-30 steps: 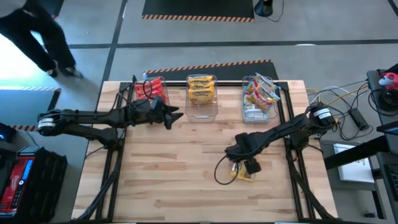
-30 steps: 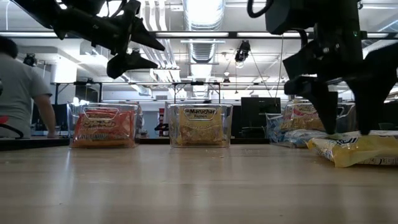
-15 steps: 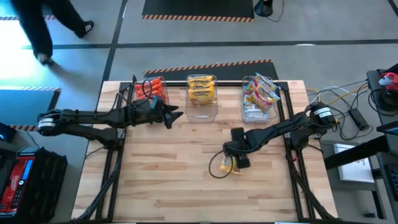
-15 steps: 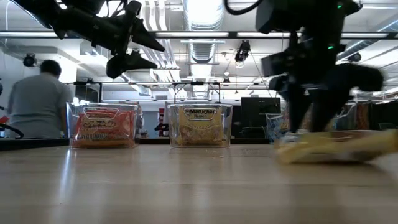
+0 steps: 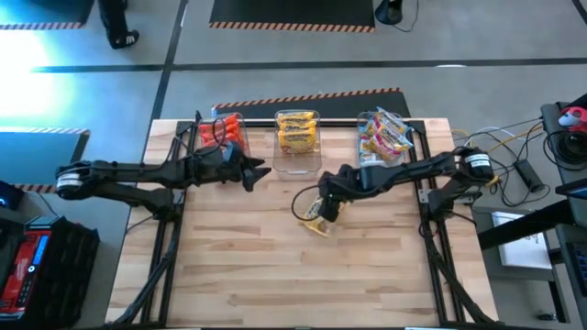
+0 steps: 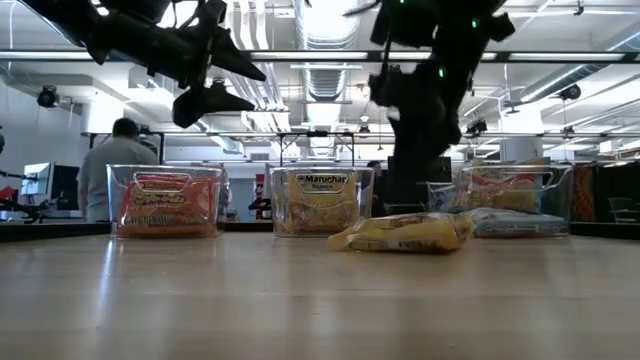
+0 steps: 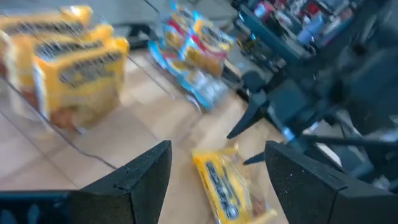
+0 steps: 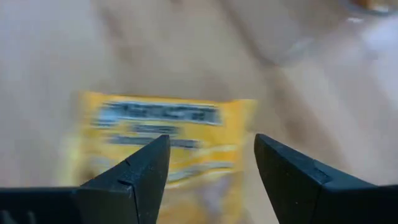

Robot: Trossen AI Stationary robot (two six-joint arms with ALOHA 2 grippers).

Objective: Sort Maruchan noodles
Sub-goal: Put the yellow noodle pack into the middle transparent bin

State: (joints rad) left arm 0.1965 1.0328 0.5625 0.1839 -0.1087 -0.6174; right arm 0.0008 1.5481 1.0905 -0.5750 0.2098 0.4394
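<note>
A yellow noodle packet lies flat on the worktop, just in front of the middle bin that holds more yellow packets. The right gripper hangs right over the packet, jaws part open and gripping nothing. The left gripper waits in the air near the bin of red packets, jaws open and empty.

Wooden table; three clear plastic bins along its far edge; person standing in background; cables beside table.
</note>
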